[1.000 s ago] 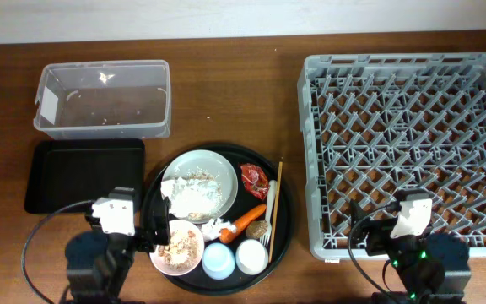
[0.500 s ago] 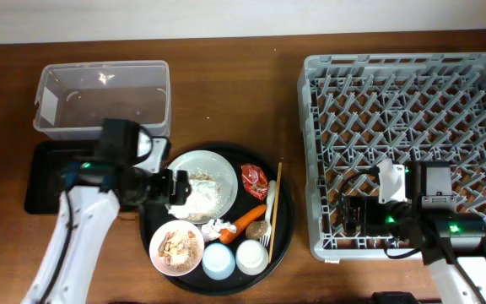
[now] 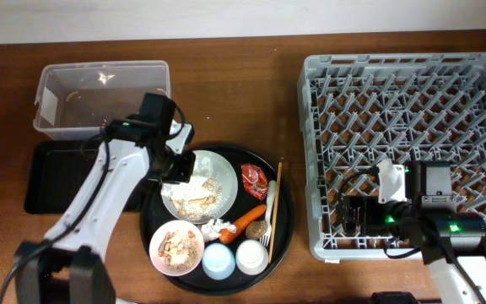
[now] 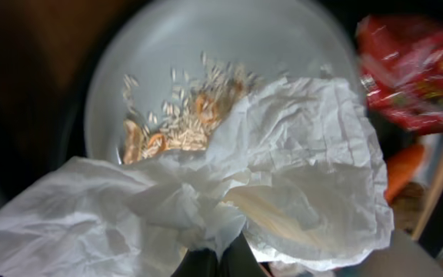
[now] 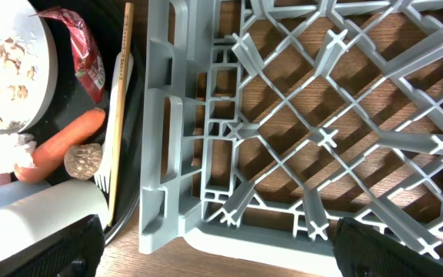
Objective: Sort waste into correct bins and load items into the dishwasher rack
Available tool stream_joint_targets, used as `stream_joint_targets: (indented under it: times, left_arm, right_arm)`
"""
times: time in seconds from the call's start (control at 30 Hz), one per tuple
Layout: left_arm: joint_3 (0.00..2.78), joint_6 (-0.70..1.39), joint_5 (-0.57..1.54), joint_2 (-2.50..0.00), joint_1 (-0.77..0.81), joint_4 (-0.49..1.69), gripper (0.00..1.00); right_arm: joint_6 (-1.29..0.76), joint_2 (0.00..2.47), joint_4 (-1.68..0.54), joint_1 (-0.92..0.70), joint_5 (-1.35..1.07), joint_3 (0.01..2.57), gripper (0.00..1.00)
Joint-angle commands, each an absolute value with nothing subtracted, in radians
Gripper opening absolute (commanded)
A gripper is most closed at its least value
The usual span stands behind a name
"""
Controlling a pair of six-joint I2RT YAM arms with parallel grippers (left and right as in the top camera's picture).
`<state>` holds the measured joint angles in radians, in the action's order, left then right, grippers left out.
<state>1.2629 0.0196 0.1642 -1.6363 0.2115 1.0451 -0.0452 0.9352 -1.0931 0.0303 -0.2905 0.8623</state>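
Note:
My left gripper (image 3: 178, 165) is over the white plate (image 3: 218, 173) on the round tray and shut on a large crumpled white tissue (image 4: 283, 154). The tissue drapes over the plate (image 4: 206, 38) beside beige food scraps (image 4: 179, 127). A red wrapper (image 3: 253, 179), a carrot piece (image 3: 248, 219) and a small tissue (image 3: 215, 227) lie nearby. My right gripper (image 5: 214, 258) stands open above the front left corner of the grey dishwasher rack (image 3: 412, 143), holding nothing. The clear tub (image 3: 104, 100) and the black rectangular tray (image 3: 66, 173) sit at the left.
A pinkish bowl with scraps (image 3: 176, 247), two cups (image 3: 218, 260) (image 3: 251, 255), a white fork (image 3: 269, 221) and chopsticks (image 3: 277, 201) share the round black tray (image 3: 285, 228). The rack wall (image 5: 168, 123) stands just right of that tray.
My left arm moved right and down over the plate and shut on the tissue. My right arm came down over the rack's corner, then held still, open.

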Motion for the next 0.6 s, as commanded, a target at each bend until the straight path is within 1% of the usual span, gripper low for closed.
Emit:
stream_joint_targets:
  times: [0.0, 0.07, 0.1, 0.13, 0.17, 0.27, 0.4, 0.43, 0.47, 0.5, 0.53, 0.57]
  left_arm:
    - [1.291, 0.015, 0.121, -1.528, 0.215, 1.038, 0.00]
    - [1.346, 0.015, -0.042, -1.518, 0.190, 0.958, 0.01]
    - [1.374, 0.014, -0.081, -1.519, 0.154, 0.873, 0.00]
    - [1.376, 0.014, -0.107, -1.520, 0.115, 0.735, 0.00]
    - [1.376, 0.015, -0.106, -1.545, 0.064, 0.581, 0.01]
    - [1.376, 0.015, -0.102, -1.732, 0.002, 0.361, 0.00]
    - [1.376, 0.015, -0.102, -1.900, 0.001, 0.253, 0.01]
    - [1.376, 0.015, -0.102, -1.906, 0.001, 0.245, 0.25]
    - [1.380, 0.004, -0.102, -1.903, 0.001, 0.238, 0.70]
    - [1.396, -0.005, -0.102, -1.893, 0.001, 0.252, 0.99]
    - [1.409, -0.004, -0.101, -1.862, 0.005, 0.284, 0.99]
    - [1.426, -0.003, -0.088, -1.788, 0.033, 0.370, 0.99]
  right_arm:
    - [-0.042, 0.932, -1.093, 0.034, -0.303, 0.886, 0.98]
    - [-0.042, 0.932, -1.093, 0.034, -0.303, 0.886, 0.98]
    - [-0.042, 0.932, -1.093, 0.034, -0.303, 0.886, 0.98]
    - [-0.042, 0.932, -1.093, 0.034, -0.303, 0.886, 0.98]
    - [-0.042, 0.932, -1.093, 0.034, -0.303, 0.886, 0.99]
    - [-0.043, 0.932, -1.093, 0.034, -0.303, 0.886, 0.99]
    - [-0.043, 0.932, -1.110, 0.034, -0.303, 0.886, 0.98]
    - [-0.042, 0.932, -1.111, 0.034, -0.303, 0.886, 0.98]
    - [-0.043, 0.932, -1.111, 0.034, -0.303, 0.886, 0.99]
    - [-0.043, 0.932, -1.113, 0.034, -0.303, 0.886, 0.98]
    - [-0.042, 0.932, -1.112, 0.034, -0.303, 0.886, 0.98]
    - [-0.042, 0.932, -1.111, 0.034, -0.303, 0.886, 0.98]
